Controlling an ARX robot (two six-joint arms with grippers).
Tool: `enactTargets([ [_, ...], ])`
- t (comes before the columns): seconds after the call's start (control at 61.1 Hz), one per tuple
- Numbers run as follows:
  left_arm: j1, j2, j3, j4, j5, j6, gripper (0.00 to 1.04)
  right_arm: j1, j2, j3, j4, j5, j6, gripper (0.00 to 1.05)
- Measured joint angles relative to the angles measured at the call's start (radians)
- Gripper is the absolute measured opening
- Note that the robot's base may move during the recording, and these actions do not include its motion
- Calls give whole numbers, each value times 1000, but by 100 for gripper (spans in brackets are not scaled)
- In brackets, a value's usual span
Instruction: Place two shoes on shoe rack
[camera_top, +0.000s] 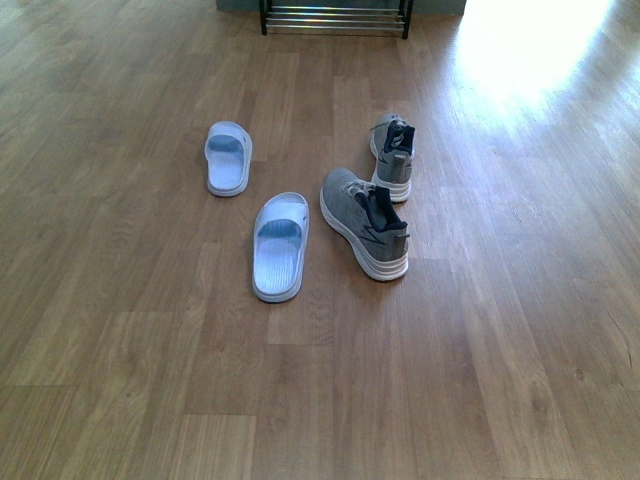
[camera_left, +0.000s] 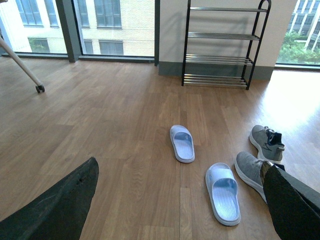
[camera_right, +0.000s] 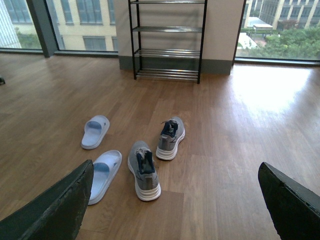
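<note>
In the front view neither of my arms shows. The shoe rack (camera_top: 335, 18) stands at 12 o'clock, well apart from all four shoes, which lie on the wooden floor (camera_top: 120, 380). The far slide (camera_top: 228, 158) is at 11 o'clock and the near slide (camera_top: 280, 247) sits just left of centre. The near sneaker (camera_top: 365, 222) lies just beside it at 3 o'clock, and the far sneaker (camera_top: 392, 158) is at 1 o'clock. That close pairing worries me: fingers coming down on either shoe could shove its neighbour.

In the left wrist view my left gripper (camera_left: 180, 166) is spread wide and holds nothing. One finger hides part of the near sneaker. The rack's shelves are bare chrome rods. I judge that a slide set down crooked could tip or slip between them.

In the right wrist view my right gripper (camera_right: 175, 165) is also spread wide and empty. Both sneakers show between its fingers, heels toward me. A pinch on the soft knit collar may give way over the long carry to the rack. The far sneaker's loose laces could also snag a finger.
</note>
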Motion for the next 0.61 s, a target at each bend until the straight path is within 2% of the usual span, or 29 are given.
enactTargets([
  [0.606,0,0,0,0,0,0,95,0,0,0,0,0,0,95],
])
